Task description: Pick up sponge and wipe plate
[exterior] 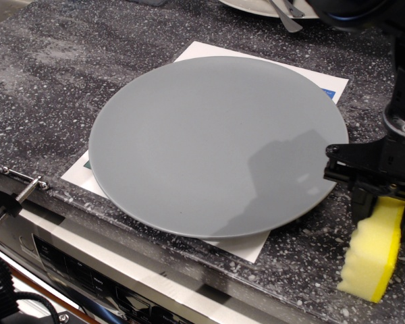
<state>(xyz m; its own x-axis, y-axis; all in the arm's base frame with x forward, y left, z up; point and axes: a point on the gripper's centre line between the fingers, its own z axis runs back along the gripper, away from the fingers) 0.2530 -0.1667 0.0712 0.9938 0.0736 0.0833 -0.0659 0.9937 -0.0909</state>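
Note:
The large round grey plate (209, 142) lies flat on a white sheet of paper in the middle of the dark speckled counter. The yellow sponge (372, 253) stands on the counter just right of the plate's near right rim, its wavy ridged side facing left. My black gripper (386, 212) has come down over the sponge's top end, with one finger (361, 201) on its left side and the other at the frame's right edge. The sponge looks squeezed narrower and turned between them. The arm rises out of the top right corner.
A white dish with a metal utensil (283, 13) sits at the back edge. The paper sheet (209, 50) sticks out around the plate. The counter's front edge (121, 223) runs diagonally, with an appliance control panel (88, 270) below it and a metal pin (28, 185) at left.

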